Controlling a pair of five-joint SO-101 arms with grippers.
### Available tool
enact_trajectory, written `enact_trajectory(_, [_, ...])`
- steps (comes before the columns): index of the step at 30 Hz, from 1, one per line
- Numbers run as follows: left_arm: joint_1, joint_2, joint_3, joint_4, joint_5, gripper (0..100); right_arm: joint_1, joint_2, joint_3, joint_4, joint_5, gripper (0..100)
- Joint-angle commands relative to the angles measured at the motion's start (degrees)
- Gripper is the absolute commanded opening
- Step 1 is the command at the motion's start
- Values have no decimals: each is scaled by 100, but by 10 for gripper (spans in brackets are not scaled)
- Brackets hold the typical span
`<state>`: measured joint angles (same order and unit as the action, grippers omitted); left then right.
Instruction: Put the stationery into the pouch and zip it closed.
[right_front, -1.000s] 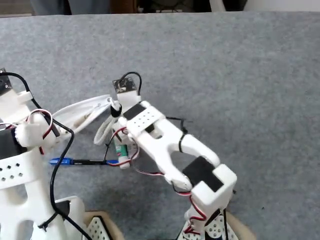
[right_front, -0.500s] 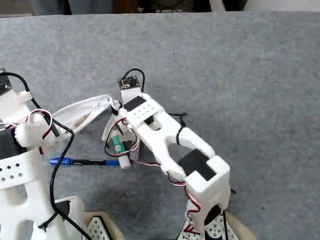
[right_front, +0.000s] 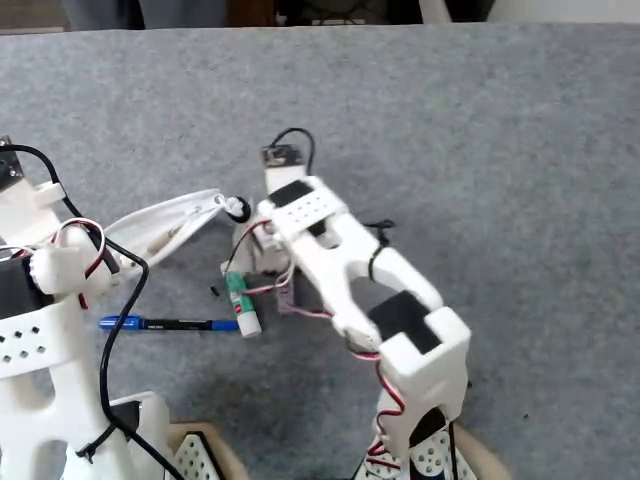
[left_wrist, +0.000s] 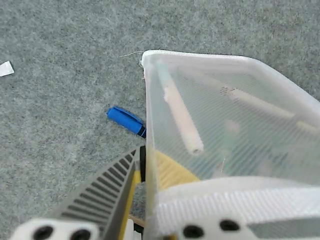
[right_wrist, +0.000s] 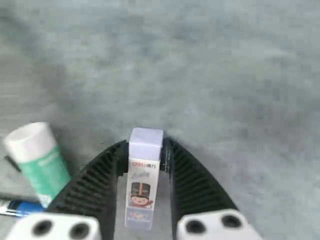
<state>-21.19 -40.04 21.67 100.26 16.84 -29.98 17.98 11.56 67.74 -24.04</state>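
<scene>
The right hand (right_wrist: 145, 148) is closed narrow on an eraser (right_wrist: 142, 185). The eraser is a small pale block in a printed sleeve, held lengthwise between the ribbed fingers (right_wrist: 97, 175), and its lavender end pokes just past the tips. The hand points down at the grey surface (right_front: 500, 150).

A glue stick (right_front: 240, 300) with a green label and a white cap (right_wrist: 37, 157) lies just beside this hand, on the side toward the other arm. One end of it sits right at the tip of a blue pen (right_front: 165, 323). I cannot tell whether the two touch.

The left hand (left_wrist: 145, 165) is clamped on one edge of the pouch (left_wrist: 225, 125) and holds it off the surface at a tilt. From that grip the translucent pouch (right_front: 165, 228) stretches toward the right arm (right_front: 330, 250). Its far end is near that arm's wrist but apart from it. Two pale pencil-like sticks (left_wrist: 177, 112) show through the pouch wall. The zipped rim (left_wrist: 195, 54) runs along the side nearest the hand. The pen's blue cap (left_wrist: 125, 121) lies on the surface just beside the pouch's corner, and a small white scrap (left_wrist: 6, 68) lies well apart from it.

Room is tight between the two hands, where the pouch end, the glue stick, the pen and loose cables (right_front: 125, 300) crowd together. Beyond the right hand, and on its outer side, bare surface runs to the far edge (right_front: 400, 28).
</scene>
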Motion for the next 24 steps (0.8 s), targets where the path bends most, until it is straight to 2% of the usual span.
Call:
enact_trajectory(1, [-163, 26, 233, 79, 62, 28, 132, -1077, -409, 387, 273, 11])
enact_trajectory(6, [-163, 26, 233, 79, 62, 28, 141, -2941, -681, 466, 747, 11])
enact_trajectory(13, [-163, 26, 233, 79, 62, 28, 79, -5270, -681, -360, 862, 11])
enact_trajectory(18, [-154, 26, 233, 79, 62, 28, -835, -6273, -198, -1196, 1284, 11])
enact_trajectory(24, [-163, 26, 233, 79, 62, 28, -1969, -6976, 1481, -3156, 2022, 11])
